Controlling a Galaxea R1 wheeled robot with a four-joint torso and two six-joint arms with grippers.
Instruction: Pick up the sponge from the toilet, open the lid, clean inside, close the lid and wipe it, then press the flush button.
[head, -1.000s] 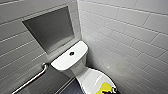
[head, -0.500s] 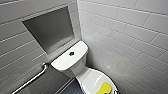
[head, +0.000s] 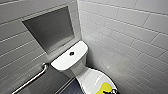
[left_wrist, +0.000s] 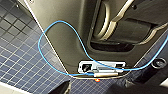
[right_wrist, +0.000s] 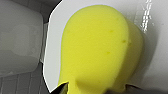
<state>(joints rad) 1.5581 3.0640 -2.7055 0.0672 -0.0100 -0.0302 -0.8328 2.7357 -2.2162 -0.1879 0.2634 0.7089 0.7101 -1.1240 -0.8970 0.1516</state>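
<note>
Grey-tiled walls (head: 130, 42) corner the toilet (head: 72, 60). On its closed lid (head: 87, 80), lower right of the frame, lies the sponge (head: 104, 87), its long axis running away from the right gripper (head: 111, 91), which looks clamped on its near end.

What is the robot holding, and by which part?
The right gripper seems to pinch the sponge by one narrow end; the sponge rests on the lid.
</note>
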